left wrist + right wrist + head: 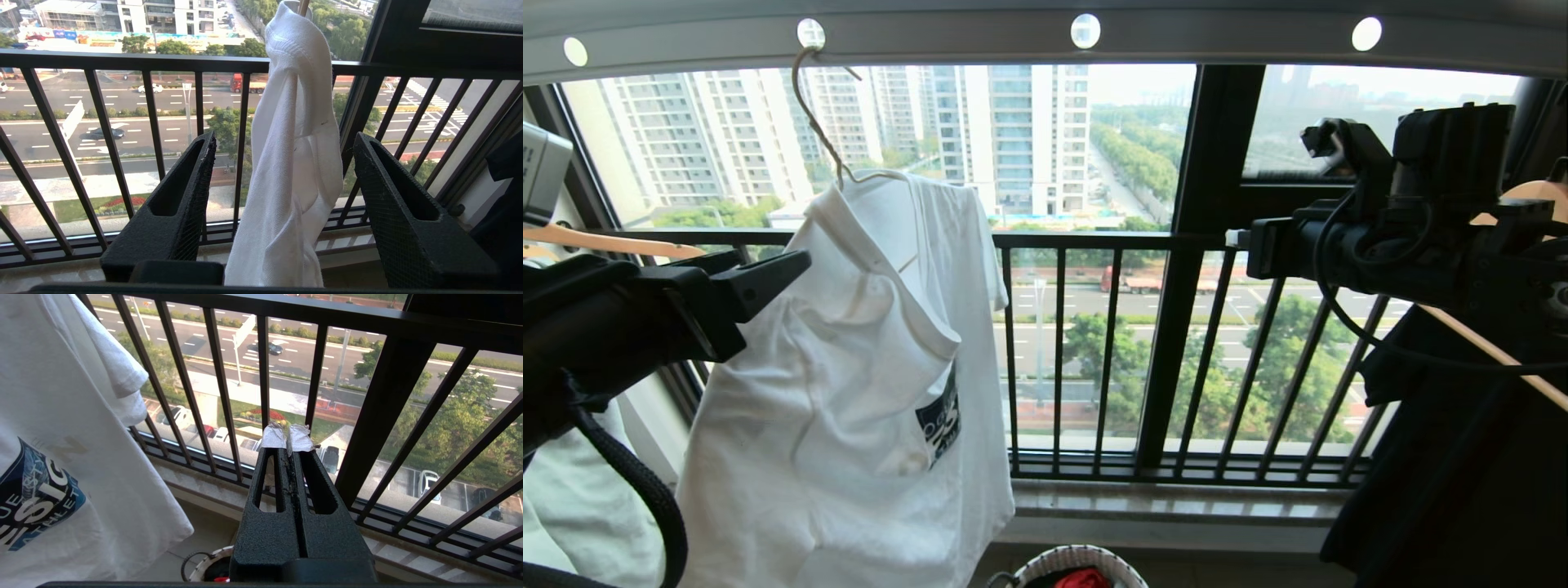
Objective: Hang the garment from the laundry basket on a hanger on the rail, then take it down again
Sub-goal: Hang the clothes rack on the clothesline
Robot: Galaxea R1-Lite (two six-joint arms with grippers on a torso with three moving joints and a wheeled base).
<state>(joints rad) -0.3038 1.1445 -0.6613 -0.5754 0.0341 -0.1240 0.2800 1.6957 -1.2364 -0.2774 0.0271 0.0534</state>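
The white garment (849, 392) hangs on the thin wire hanger (818, 131), whose hook sits in a hole of the grey rail (947, 37). My left gripper (768, 278) is at the shirt's right shoulder. In the left wrist view it (284, 136) stands open, with a fold of the garment (294, 122) hanging between the jaws and clear of both. My right gripper (1237, 239) is held off to the right, shut and empty, its taped tips (287, 437) pointing at the window bars. The navy graphic (36, 494) shows beside it. The laundry basket (1058, 557) stands on the floor below.
The black barred window railing (1143, 241) and a thick window post (1184, 269) stand just behind the shirt. Wooden hangers hang at far left (605, 241) and right (1494, 347), the right one over dark clothing (1462, 474). A red garment (1082, 578) lies in the basket (202, 568).
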